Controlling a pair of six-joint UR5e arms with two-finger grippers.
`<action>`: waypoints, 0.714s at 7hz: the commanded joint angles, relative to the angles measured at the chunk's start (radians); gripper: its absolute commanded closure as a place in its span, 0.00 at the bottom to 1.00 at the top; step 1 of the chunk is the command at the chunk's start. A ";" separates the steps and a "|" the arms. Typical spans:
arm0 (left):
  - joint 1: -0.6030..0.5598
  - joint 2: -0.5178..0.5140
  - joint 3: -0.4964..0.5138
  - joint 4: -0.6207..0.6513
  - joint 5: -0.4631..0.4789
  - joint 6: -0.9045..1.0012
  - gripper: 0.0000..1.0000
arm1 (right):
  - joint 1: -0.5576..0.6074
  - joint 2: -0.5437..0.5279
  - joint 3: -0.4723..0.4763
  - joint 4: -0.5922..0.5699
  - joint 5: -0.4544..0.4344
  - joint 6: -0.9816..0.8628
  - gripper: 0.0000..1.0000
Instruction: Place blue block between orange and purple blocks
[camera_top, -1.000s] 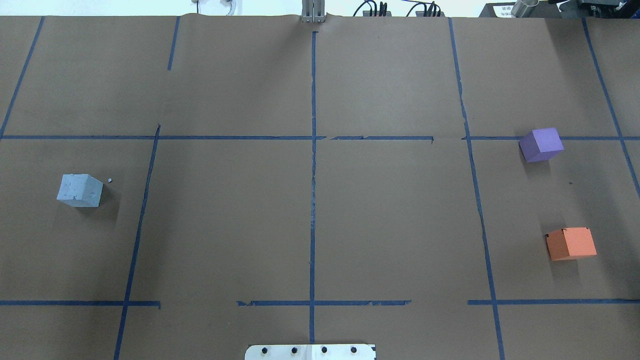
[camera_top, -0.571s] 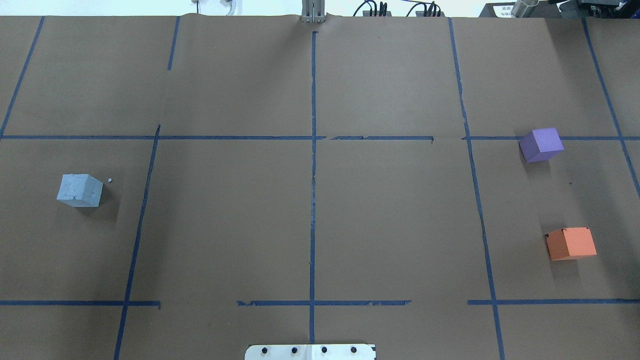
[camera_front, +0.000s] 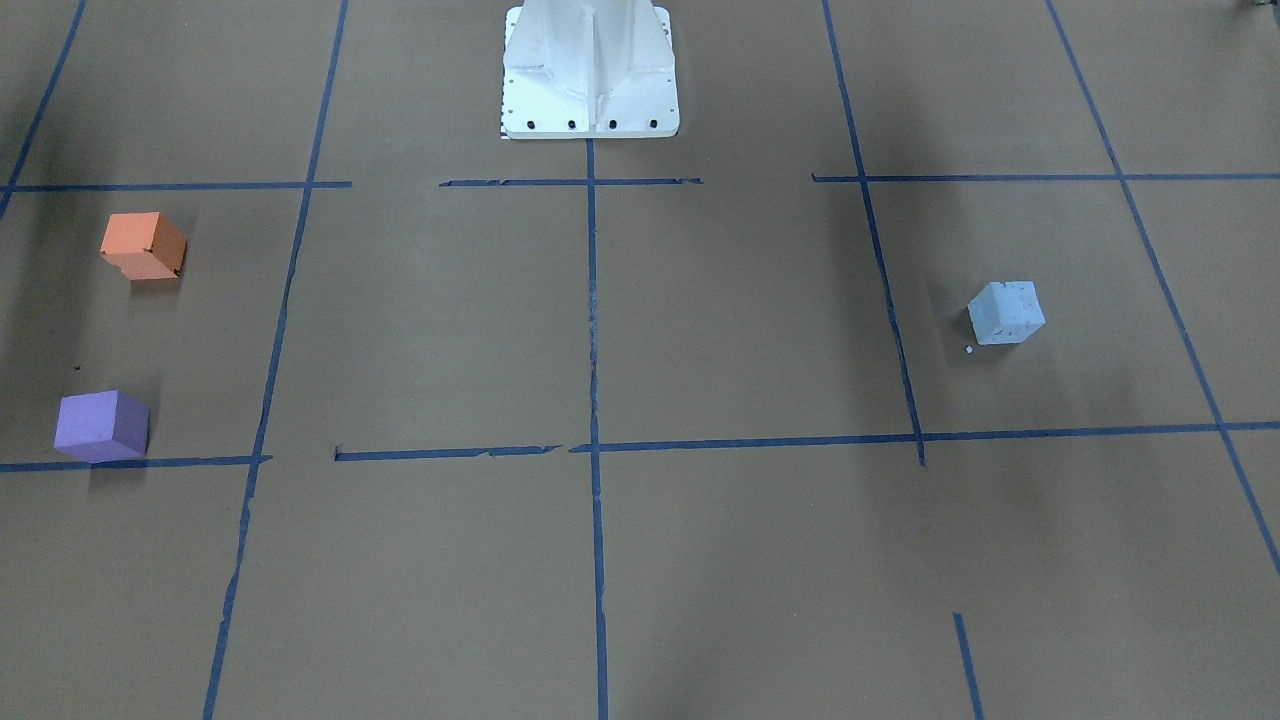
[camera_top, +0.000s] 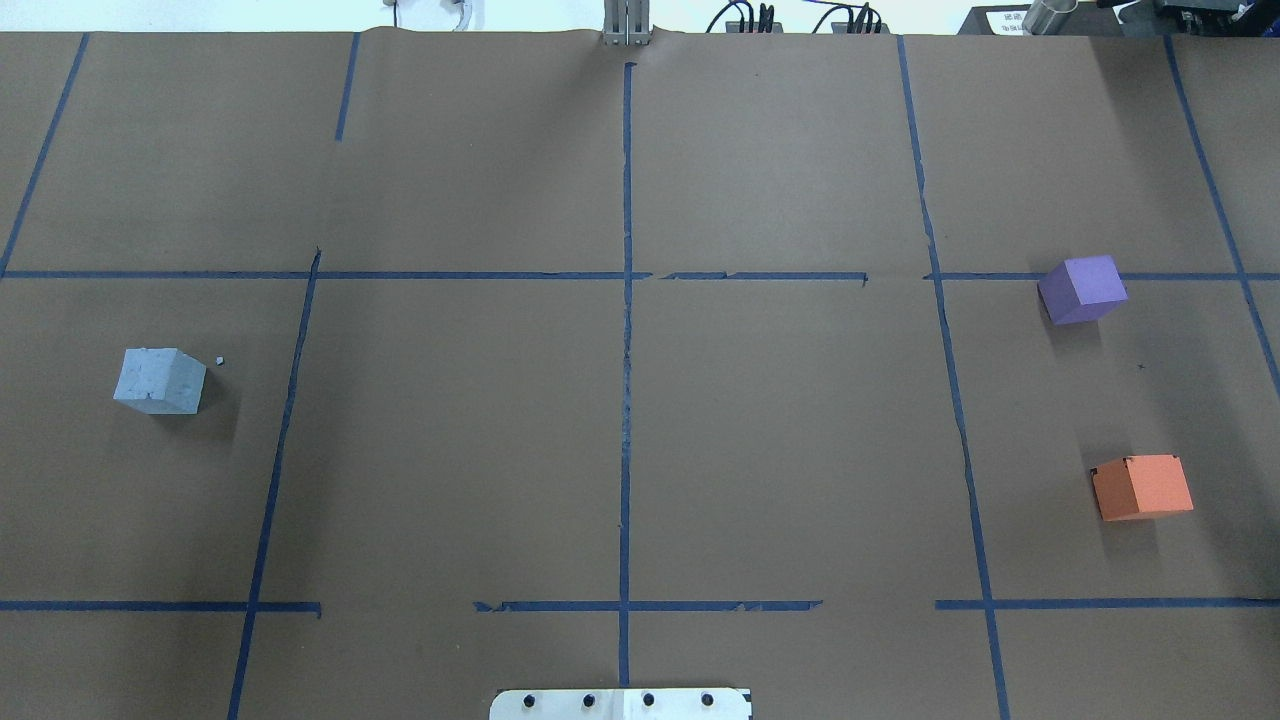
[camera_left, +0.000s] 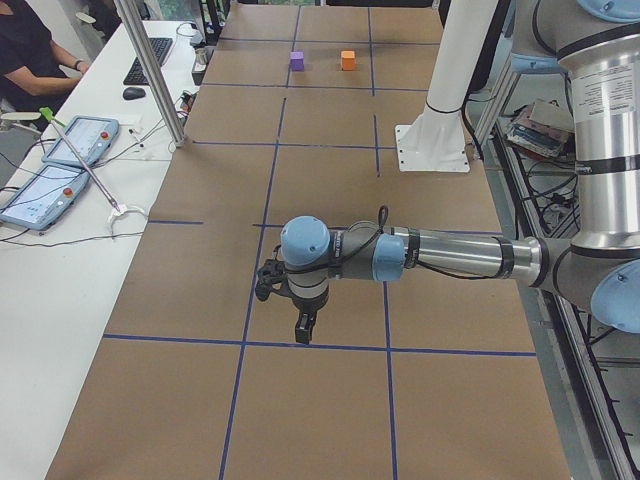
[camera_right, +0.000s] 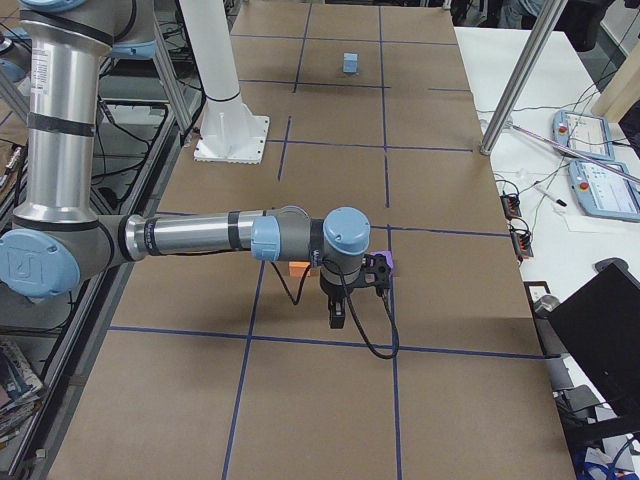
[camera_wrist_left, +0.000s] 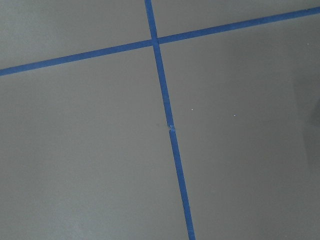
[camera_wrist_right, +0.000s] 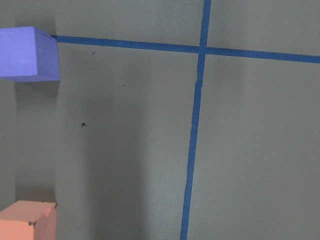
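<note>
The pale blue block (camera_top: 160, 381) sits on the brown paper at the table's left; it also shows in the front view (camera_front: 1006, 313) and far off in the right side view (camera_right: 350, 63). The purple block (camera_top: 1082, 289) and the orange block (camera_top: 1142, 487) sit apart at the right, with bare paper between them. Both show in the right wrist view, purple (camera_wrist_right: 27, 54) and orange (camera_wrist_right: 27, 220). The left gripper (camera_left: 302, 328) and the right gripper (camera_right: 337, 318) show only in the side views, pointing down above the table. I cannot tell whether they are open.
The white robot base plate (camera_top: 620, 704) is at the near middle edge. Blue tape lines (camera_top: 626, 400) cross the paper. A tiny white crumb (camera_top: 220, 361) lies beside the blue block. A side table with tablets (camera_left: 60, 160) and a metal pole (camera_left: 150, 70) stand beyond the far edge.
</note>
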 joint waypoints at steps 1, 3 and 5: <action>0.001 0.003 -0.009 -0.001 -0.032 -0.002 0.00 | -0.003 0.001 0.006 0.000 -0.001 0.006 0.00; 0.091 -0.012 -0.009 -0.070 -0.036 -0.202 0.00 | -0.011 0.001 0.006 -0.001 -0.001 0.009 0.00; 0.316 -0.034 -0.008 -0.316 -0.028 -0.659 0.00 | -0.018 0.001 0.005 -0.001 -0.001 0.009 0.00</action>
